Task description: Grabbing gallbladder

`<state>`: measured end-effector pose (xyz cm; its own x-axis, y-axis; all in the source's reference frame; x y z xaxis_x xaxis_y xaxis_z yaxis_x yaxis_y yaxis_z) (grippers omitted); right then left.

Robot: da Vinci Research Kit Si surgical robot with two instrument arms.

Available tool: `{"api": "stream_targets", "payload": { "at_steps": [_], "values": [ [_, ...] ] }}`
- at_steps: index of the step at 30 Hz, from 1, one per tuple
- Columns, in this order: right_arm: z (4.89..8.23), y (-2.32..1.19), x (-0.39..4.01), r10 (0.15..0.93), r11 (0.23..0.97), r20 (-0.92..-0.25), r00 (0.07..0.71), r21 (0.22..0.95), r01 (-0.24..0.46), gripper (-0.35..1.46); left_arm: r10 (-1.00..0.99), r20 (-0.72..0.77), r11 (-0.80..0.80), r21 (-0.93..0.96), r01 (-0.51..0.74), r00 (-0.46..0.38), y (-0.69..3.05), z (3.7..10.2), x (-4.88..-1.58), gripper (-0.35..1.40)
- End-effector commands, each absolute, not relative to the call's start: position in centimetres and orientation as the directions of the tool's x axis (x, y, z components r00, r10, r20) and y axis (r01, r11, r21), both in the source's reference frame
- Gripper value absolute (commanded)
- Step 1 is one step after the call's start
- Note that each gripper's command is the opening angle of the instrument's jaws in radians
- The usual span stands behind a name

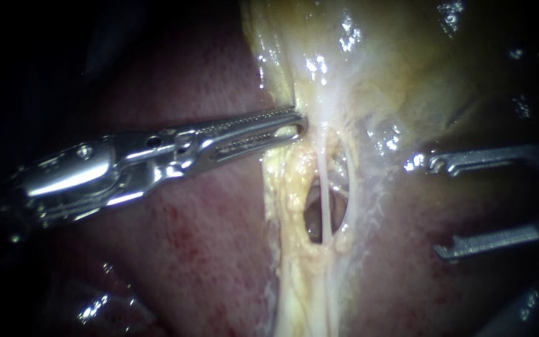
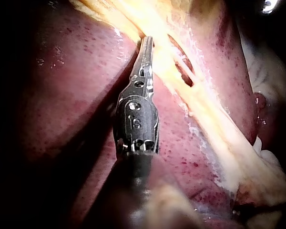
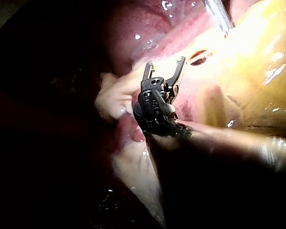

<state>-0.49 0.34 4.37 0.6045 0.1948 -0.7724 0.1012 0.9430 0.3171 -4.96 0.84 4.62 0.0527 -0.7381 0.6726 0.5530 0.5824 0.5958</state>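
Observation:
The yellowish gallbladder (image 1: 400,68) lies at the upper right of the endoscope view. It narrows into a pale fatty band that runs down over the red liver (image 1: 207,249). My left instrument (image 1: 299,122) reaches in from the left, its slotted jaws shut on the gallbladder's left edge where the band begins. A thin pale tube (image 1: 324,187) crosses a dark window in the band just below. My right instrument (image 1: 438,208) hangs at the right with jaws wide open, apart from the tissue. The left wrist view shows the left instrument (image 2: 147,40) tip at the yellow band (image 2: 214,124). The right instrument (image 3: 165,63) gapes in its own view.
Wet red liver (image 2: 71,95) flanks the fatty band on both sides. In the right wrist view the left instrument's shaft (image 3: 219,16) shows ahead of the open jaws, beside the bright gallbladder wall (image 3: 257,62). The far left of the endoscope view is dark.

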Motion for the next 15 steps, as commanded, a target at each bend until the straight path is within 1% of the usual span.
{"api": "stream_targets", "payload": {
  "at_steps": [1,15],
  "values": [
    [4.37,0.34,-0.49,0.195,0.943,-0.772,0.605,0.317,0.101,0.56,-0.738,0.673,0.581,0.597,0.553,0.051,0.84,4.61,-4.95,-0.35],
    [4.37,0.34,-0.49,0.195,0.943,-0.772,0.605,0.317,0.101,0.55,-0.744,0.666,0.577,0.6,0.554,0.052,0.83,4.58,-4.94,-0.35]
  ]
}}
